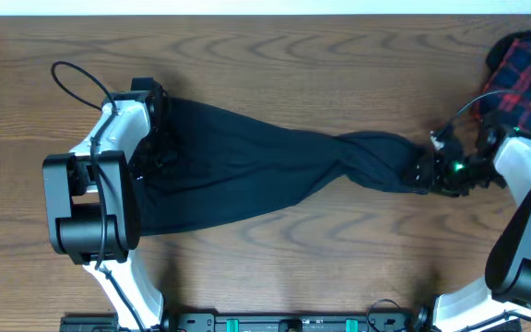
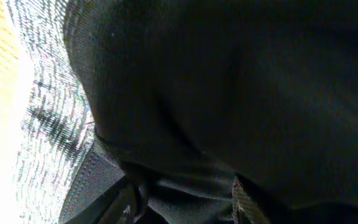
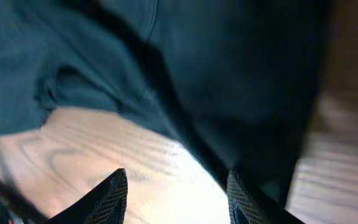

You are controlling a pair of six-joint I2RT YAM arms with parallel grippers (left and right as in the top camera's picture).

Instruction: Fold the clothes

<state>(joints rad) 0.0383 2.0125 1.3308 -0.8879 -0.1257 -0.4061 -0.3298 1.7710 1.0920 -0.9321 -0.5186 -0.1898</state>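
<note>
The black trousers (image 1: 247, 157) lie stretched across the table, wide end at the left and legs twisted into a bunch at the right. My left gripper (image 1: 159, 124) is over the wide end. In the left wrist view black cloth (image 2: 229, 81) fills the frame, with the grey-flecked waistband (image 2: 48, 124) at the left. The left fingers (image 2: 185, 199) stand apart with cloth lying between them. My right gripper (image 1: 424, 171) is at the bunched leg ends. In the right wrist view its fingers (image 3: 178, 193) are apart over bare wood, the right finger touching the cloth (image 3: 229, 74).
A red-and-black plaid garment (image 1: 528, 74) lies at the far right back corner, just behind the right arm. The wooden table (image 1: 275, 65) extends behind and in front of the trousers. A black cable (image 1: 72, 78) loops by the left arm.
</note>
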